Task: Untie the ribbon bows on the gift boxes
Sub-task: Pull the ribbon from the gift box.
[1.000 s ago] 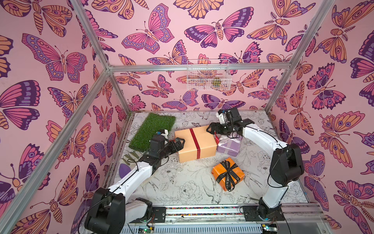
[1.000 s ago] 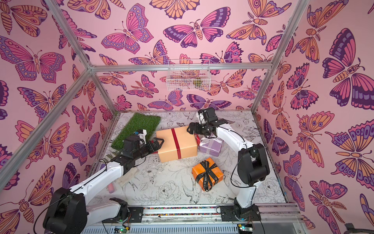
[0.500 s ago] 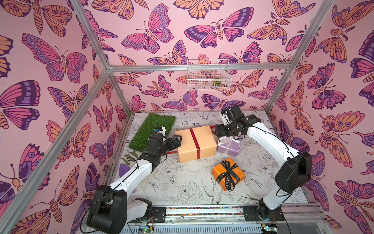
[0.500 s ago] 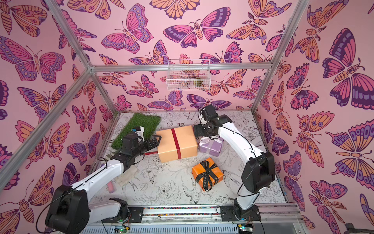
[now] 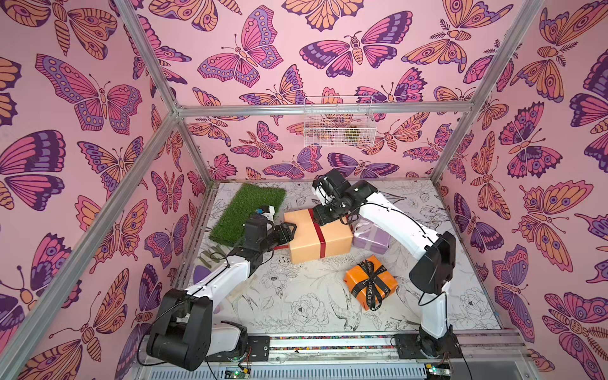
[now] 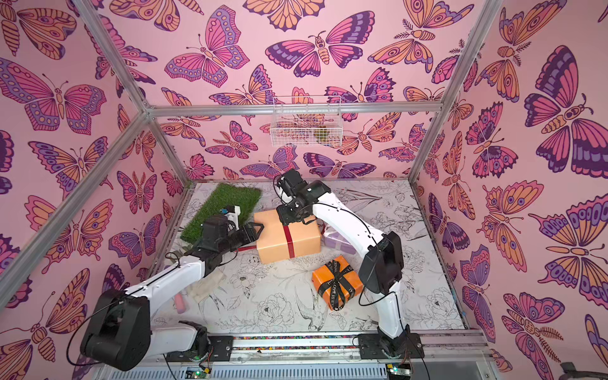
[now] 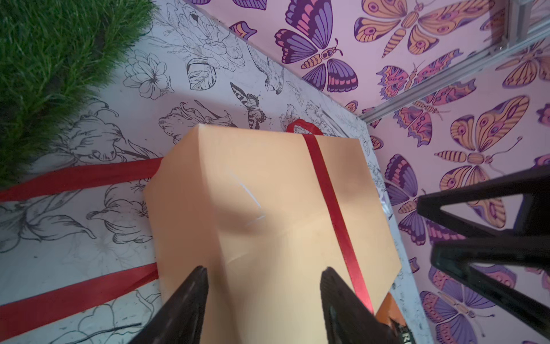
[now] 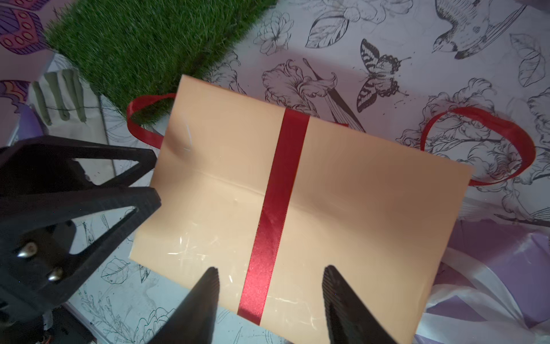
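Working red ribbon (image 8: 276,208): bow looks undone, band wraps peach box (image 5: 317,235) at table (image 5: 296,306) centre. Part open and empty: left hand (image 7: 263,269) at its 9 o'clock end, right hand (image 8: 268,269) at 12. Next: pinch band, pull it clear.

Peach box (image 8: 357,208) — smooth matt paper; red ribbon (image 8: 276,208) — glossy satin.

In the top right view the right arm (image 5: 394,223) hides much of the lilac box (image 5: 371,243); the right wrist view cuts it off. Only a corner of the orange box (image 7: 389,309) shows in the left wrist view, where the red ribbon (image 7: 74,178) runs off the edge. What lies in the basket (image 5: 316,135) is too small to tell.
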Available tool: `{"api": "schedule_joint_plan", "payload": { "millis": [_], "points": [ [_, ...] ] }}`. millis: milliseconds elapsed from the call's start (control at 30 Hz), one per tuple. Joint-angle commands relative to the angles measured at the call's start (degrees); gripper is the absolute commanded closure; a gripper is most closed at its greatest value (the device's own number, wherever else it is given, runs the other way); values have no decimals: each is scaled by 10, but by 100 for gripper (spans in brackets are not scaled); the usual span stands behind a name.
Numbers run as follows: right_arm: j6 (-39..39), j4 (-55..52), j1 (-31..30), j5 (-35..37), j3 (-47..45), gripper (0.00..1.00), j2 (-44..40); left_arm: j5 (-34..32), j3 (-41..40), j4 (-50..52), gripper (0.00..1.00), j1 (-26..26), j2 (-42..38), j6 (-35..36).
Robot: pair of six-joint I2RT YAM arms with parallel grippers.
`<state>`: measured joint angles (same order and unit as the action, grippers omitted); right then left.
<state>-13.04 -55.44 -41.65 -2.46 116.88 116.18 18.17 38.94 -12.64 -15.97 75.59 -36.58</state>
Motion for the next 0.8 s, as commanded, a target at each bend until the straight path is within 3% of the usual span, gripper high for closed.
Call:
{"api": "schedule_joint_plan", "payload": {
  "millis": [0, 33, 67, 200, 633, 767],
  "points": [
    [0, -30, -4, 17, 23, 43, 12, 9, -11, -9, 55, 4, 9, 18],
    [-3, -27, -6, 16, 25, 44, 19, 9, -8, -7, 64, 4, 12, 19],
    [-5, -26, -8, 16, 27, 44, 26, 11, -5, -3, 66, 4, 16, 20],
    [-7, -16, -15, 15, 32, 47, 49, 14, 6, 16, 60, 3, 25, 30],
    [-11, -18, -25, 67, 24, 57, 88, 1, 12, 36, 58, 3, 37, 34],
    [-15, -14, -26, 63, 18, 65, 101, 1, 15, 43, 58, 3, 42, 37]
  ]
}}
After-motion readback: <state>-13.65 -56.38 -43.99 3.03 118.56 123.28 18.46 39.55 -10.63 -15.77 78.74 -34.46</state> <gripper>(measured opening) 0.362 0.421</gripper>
